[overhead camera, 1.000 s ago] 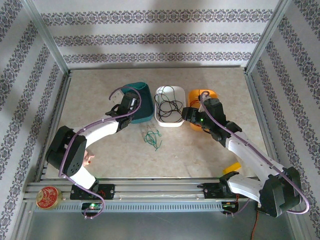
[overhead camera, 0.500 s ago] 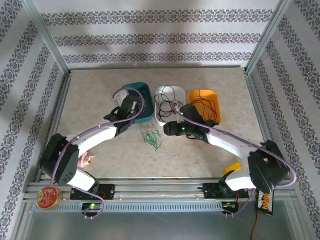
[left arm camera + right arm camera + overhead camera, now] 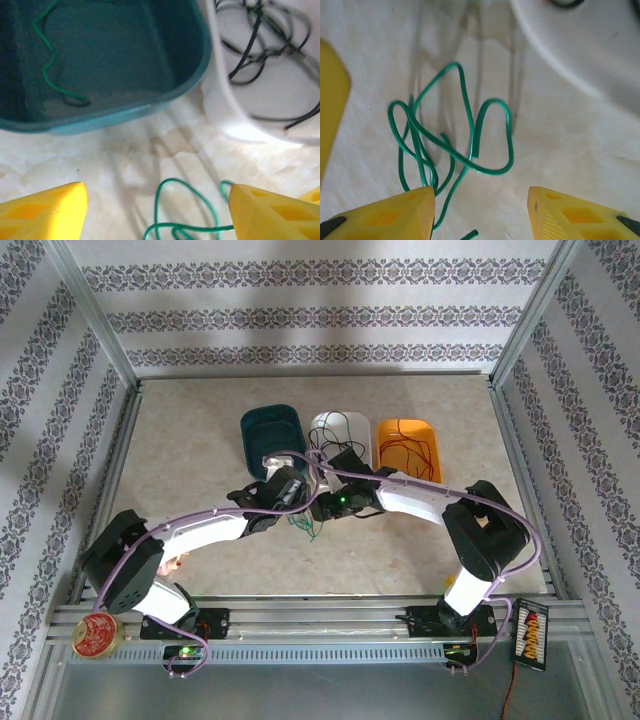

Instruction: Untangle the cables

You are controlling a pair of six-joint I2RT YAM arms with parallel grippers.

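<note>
Thin glossy green cable (image 3: pixel 455 135) lies in loose loops on mottled tabletop (image 3: pixel 580 165), just near of teal plastic tray (image 3: pixel 125 107) (another green wire (image 3: pixel 47 65) inside). Left gripper (image 3: pixel 155 212) & right gripper (image 3: pixel 481 215): yellow wedge jaws apart, straddling it.

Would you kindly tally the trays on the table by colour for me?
teal tray: 1
white tray: 1
orange tray: 1
Total: 3
</note>
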